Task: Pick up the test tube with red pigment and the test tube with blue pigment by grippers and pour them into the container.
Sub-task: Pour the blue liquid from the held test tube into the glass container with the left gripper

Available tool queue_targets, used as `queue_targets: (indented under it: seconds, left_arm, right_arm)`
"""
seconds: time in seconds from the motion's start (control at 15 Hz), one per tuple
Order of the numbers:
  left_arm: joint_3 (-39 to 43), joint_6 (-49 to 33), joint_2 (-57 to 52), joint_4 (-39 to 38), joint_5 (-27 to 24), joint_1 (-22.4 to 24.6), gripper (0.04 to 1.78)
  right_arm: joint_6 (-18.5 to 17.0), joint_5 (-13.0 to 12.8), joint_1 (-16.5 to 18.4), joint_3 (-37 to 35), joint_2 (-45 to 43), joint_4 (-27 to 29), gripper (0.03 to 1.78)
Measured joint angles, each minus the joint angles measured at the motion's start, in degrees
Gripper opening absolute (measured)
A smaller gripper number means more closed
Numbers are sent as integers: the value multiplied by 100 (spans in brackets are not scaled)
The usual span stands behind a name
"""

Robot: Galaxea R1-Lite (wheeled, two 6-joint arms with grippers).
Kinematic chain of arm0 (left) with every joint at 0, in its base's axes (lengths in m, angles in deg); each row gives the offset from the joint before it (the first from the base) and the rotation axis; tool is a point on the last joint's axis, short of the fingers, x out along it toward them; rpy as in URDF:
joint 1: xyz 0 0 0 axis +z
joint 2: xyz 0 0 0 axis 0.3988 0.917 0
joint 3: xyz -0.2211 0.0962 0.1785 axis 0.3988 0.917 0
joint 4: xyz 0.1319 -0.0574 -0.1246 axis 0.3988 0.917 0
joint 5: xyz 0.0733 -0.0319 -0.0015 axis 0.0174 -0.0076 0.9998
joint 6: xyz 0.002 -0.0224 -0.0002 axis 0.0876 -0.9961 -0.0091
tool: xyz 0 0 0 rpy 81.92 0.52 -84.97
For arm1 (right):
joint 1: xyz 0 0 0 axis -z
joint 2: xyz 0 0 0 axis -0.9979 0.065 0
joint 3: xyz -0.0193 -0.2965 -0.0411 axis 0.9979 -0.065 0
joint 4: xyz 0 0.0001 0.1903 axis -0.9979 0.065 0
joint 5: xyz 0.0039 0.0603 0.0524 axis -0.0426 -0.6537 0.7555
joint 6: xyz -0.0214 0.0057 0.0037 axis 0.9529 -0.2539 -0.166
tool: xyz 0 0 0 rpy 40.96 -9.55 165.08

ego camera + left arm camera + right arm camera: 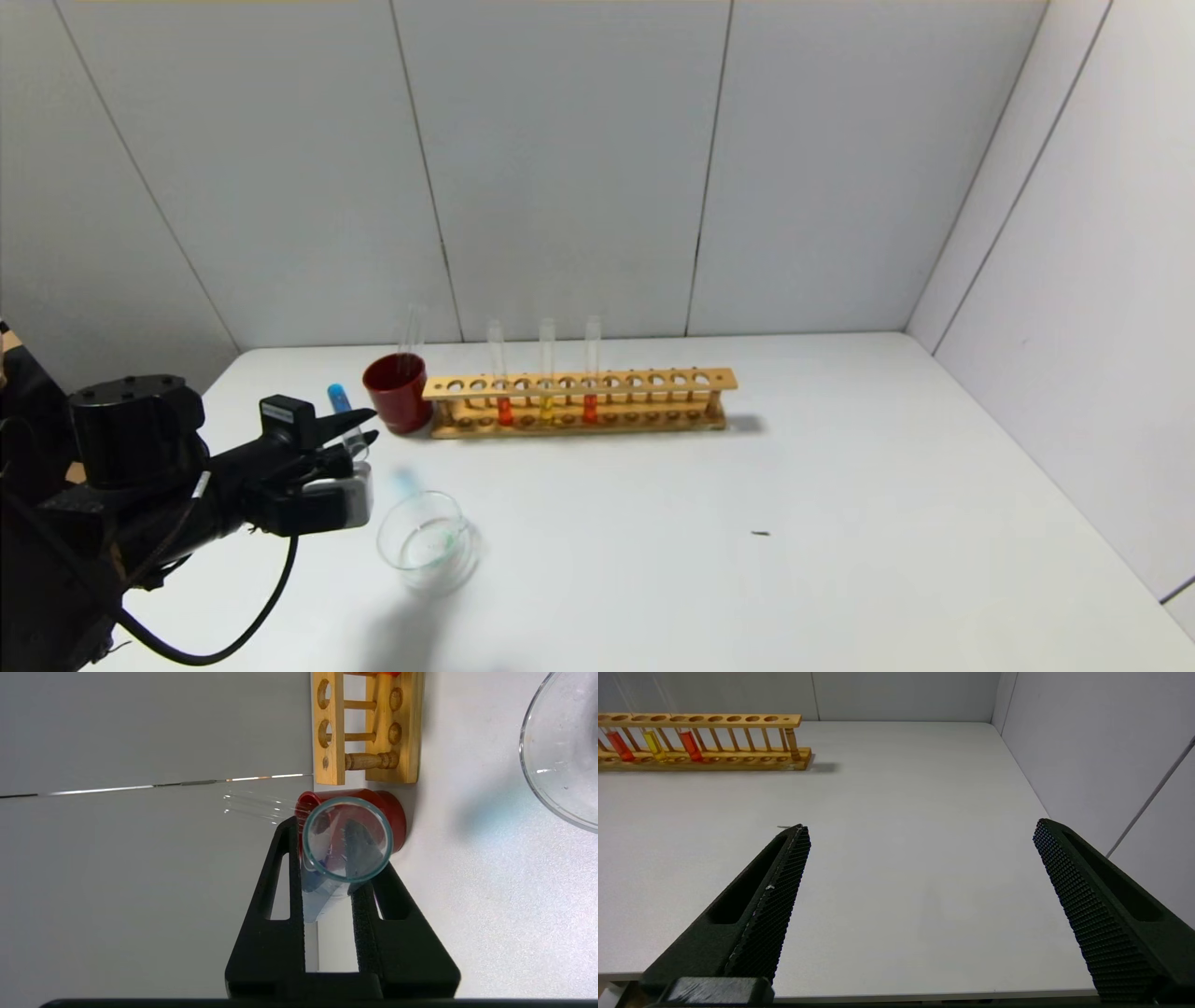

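My left gripper (pixel 372 424) is shut on the test tube with blue pigment (pixel 340 399). It holds the tube tilted above the table, with the blue bottom end raised and the mouth low, left of the container and behind it. In the left wrist view the tube's open rim (pixel 345 840) faces the camera between the fingers (pixel 280 891). The container (pixel 425 543), a low clear-glass dish, holds a faint teal trace; its rim also shows in the left wrist view (pixel 556 788). Two tubes with orange-red liquid (pixel 504 411) (pixel 590 408) stand in the rack; I cannot tell which is the redder. My right gripper (pixel 920 828) is open and empty.
The wooden rack (pixel 653 381) stands at the back, with a yellow-liquid tube (pixel 546 409) between the two red ones. A dark red cup (pixel 397 392) with clear empty tubes stands at the rack's left end, just beyond my left gripper. A small dark speck (pixel 761 534) lies mid-table.
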State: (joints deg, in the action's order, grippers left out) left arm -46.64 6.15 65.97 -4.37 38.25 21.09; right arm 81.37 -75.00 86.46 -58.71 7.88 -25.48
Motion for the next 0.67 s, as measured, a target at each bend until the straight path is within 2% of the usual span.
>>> queue_targets:
  seconds: [0.67]
  left_arm:
    - [-57, 369, 115, -20, -84, -22, 33]
  right_arm:
    - [0, -2, -2, 0, 0, 0, 175]
